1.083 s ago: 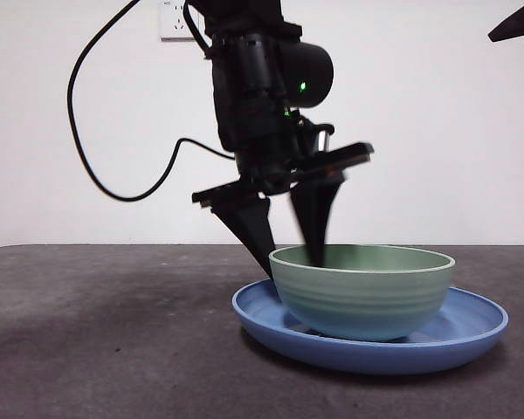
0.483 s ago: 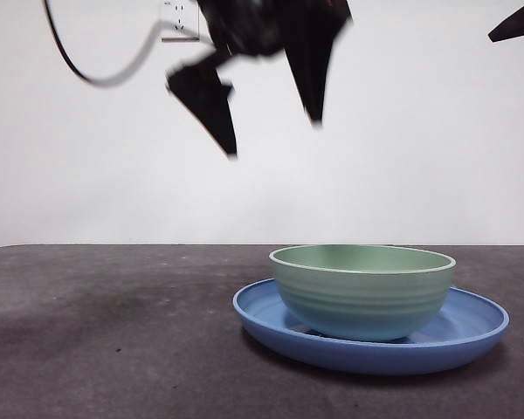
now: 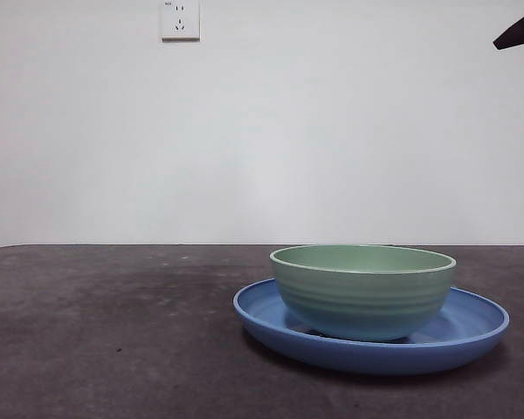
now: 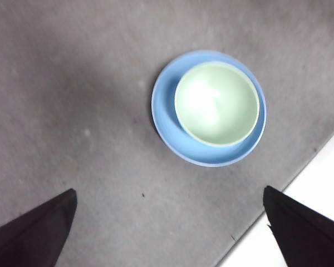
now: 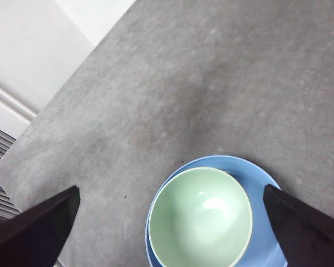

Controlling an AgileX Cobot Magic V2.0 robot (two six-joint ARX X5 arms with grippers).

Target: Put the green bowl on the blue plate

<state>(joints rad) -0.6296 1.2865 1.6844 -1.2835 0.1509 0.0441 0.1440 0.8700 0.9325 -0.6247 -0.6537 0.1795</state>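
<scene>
Dark grey table (image 3: 113, 332); white wall socket (image 3: 180, 19) behind.

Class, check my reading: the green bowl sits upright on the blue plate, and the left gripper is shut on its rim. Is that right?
Not quite. The green bowl does sit upright on the blue plate, but the left gripper is open and high above it, touching nothing, as the left wrist view shows.

No readable text, labels or numbers on anything in view.
</scene>
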